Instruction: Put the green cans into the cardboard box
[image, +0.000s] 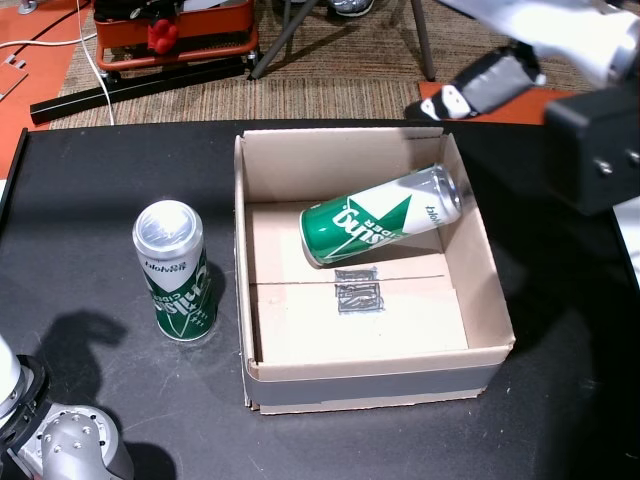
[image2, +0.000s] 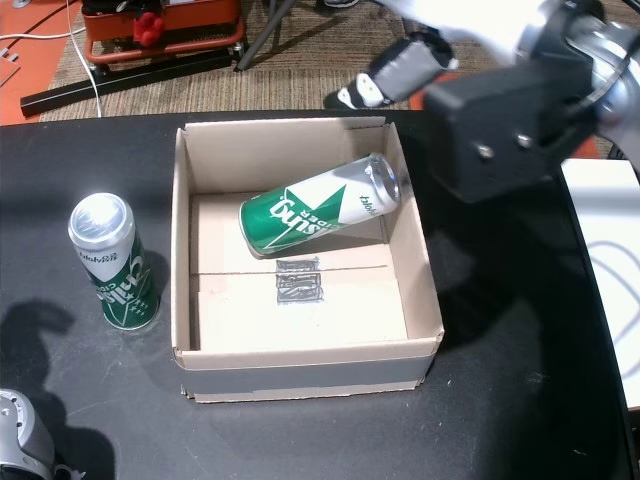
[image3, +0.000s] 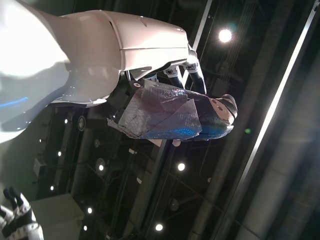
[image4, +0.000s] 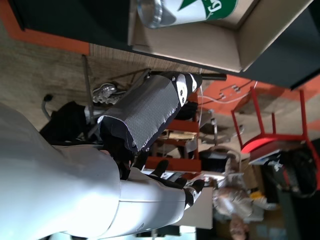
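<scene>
Green can (image: 380, 228) lying inside cardboard box (image: 480, 250); second can (image: 174, 270) upright beside it; right hand (image: 490, 82) open, empty; left hand (image3: 175, 112) state unclear.

Count, both head views: two tall green aluminium cans with white star print, one lying in the box (image: 381, 229), one upright on the black tabletop (image: 173, 271). One open brown cardboard box (image: 478, 250).

Green can (image: 381, 229) with white star and white lettering lies in the plain brown cardboard box (image: 480, 262), below the right hand (image: 487, 84), grey-taped with black-and-white fingertips. Another green-and-white can (image: 174, 271), silver-topped, stands on the black table (image: 80, 220).
</scene>
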